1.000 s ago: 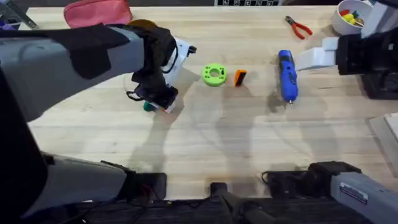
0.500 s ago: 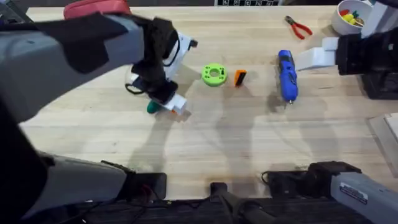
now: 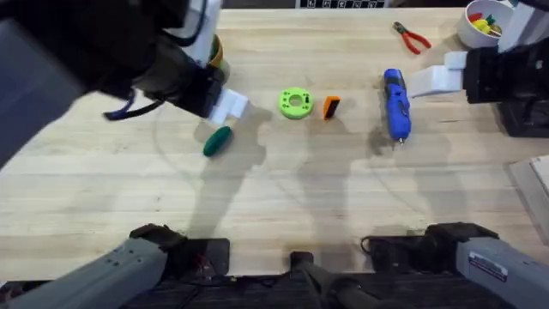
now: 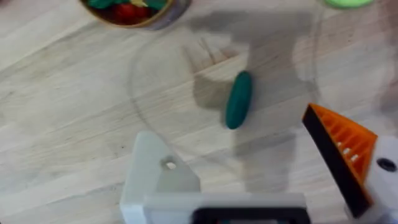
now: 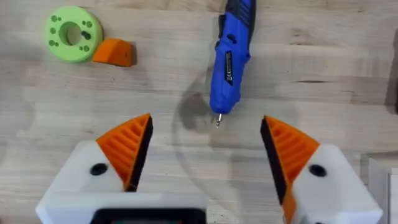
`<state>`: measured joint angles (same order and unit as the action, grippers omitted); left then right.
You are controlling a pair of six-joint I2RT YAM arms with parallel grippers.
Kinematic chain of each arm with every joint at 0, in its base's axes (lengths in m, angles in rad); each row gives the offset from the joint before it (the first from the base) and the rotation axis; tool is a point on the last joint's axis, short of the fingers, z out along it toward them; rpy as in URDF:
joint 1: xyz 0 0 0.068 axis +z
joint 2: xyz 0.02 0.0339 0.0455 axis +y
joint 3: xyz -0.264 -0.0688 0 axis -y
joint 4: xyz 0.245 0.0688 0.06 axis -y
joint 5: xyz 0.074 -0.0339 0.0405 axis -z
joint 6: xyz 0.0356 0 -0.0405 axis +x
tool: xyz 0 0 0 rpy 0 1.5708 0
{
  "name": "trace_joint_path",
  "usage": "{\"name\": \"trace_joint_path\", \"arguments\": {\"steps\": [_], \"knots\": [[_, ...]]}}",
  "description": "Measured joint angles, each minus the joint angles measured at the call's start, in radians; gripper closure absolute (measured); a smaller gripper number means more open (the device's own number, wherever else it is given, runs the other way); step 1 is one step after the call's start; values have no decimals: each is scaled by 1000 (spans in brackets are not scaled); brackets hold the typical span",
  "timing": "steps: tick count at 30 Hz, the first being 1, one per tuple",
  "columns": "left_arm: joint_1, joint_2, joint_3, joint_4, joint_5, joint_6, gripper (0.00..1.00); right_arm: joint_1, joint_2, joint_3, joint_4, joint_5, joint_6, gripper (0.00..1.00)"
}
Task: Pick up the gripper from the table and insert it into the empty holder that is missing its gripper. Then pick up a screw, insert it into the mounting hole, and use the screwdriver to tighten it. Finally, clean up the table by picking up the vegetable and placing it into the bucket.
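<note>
Left gripper (image 4: 249,180) spread wide above the vegetable (image 3: 217,141), empty; one finger lacks its orange tip. Right gripper (image 5: 205,149) wide, empty, over the screwdriver (image 5: 231,59).

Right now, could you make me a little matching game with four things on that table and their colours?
Things:
1. screwdriver
2. vegetable
3. gripper
4. pliers

Colours:
a. orange
b. red handles
c. blue
d. dark green

Pairs: 1-c, 2-d, 3-a, 4-b
</note>
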<state>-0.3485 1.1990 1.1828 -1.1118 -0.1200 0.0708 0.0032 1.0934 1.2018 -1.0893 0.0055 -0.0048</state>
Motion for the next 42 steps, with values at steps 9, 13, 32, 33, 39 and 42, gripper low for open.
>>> {"name": "trace_joint_path", "arguments": {"steps": [9,13,32,33,39,42], "knots": [[19,-195,-105,25,-71,-77,15,0,0,0,-14,0,0,7],[53,-251,-168,84,-85,-89,15,0,0,0,-14,0,0,7],[103,-266,-180,233,-162,-100,15,0,0,0,-14,0,0,7],[103,-266,-180,245,-167,-100,15,0,0,0,-14,0,0,7],[103,-266,-180,260,-178,-102,15,0,0,0,-14,0,0,7],[103,-266,-180,253,-183,-102,15,0,0,0,-14,0,0,7]]}}
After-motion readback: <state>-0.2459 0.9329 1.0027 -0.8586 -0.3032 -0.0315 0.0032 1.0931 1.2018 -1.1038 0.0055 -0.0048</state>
